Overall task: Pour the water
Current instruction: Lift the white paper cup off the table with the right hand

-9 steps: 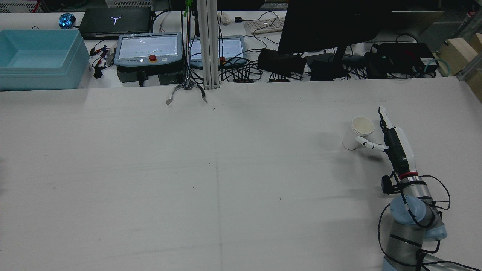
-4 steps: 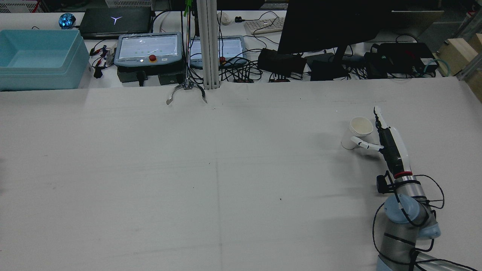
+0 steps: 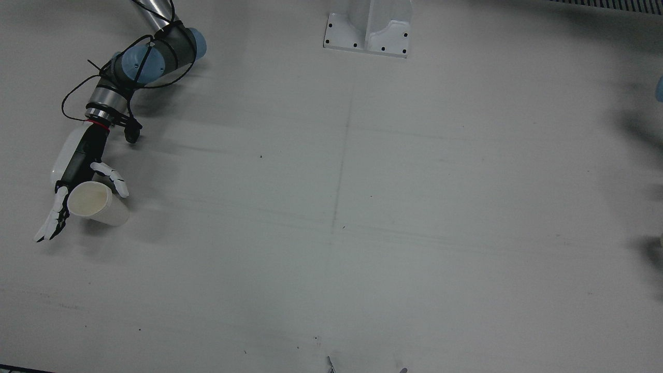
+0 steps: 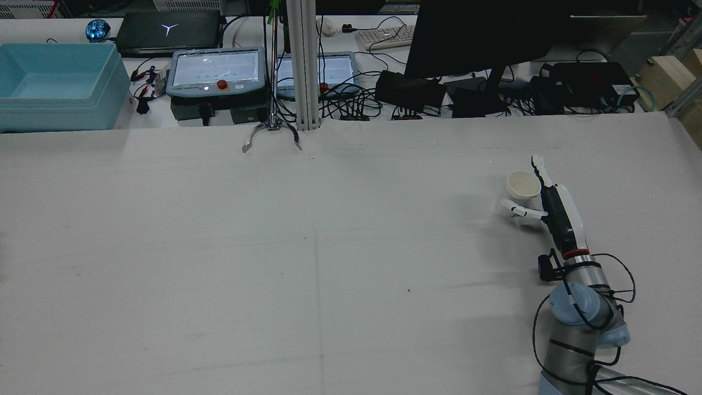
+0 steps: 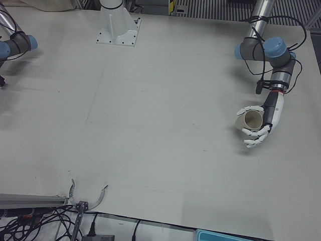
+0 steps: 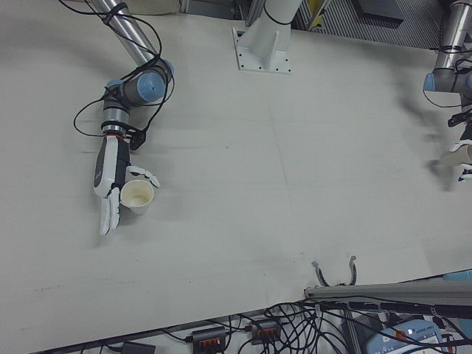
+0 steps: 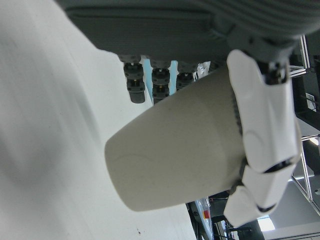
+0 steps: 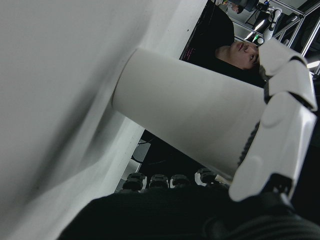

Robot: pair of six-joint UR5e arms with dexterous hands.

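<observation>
My left hand (image 5: 261, 129) is wrapped around a tan paper cup (image 5: 251, 119), lifted off the tabletop (image 5: 150, 125). My right hand (image 6: 112, 177) cradles a white paper cup (image 6: 137, 196), fingers apart, not clamped. Grasp half done; pour not started, hands well apart.

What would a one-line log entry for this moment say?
left hand: shut on tan cup | right hand: open, flanking white cup | white cup: upright on table
</observation>
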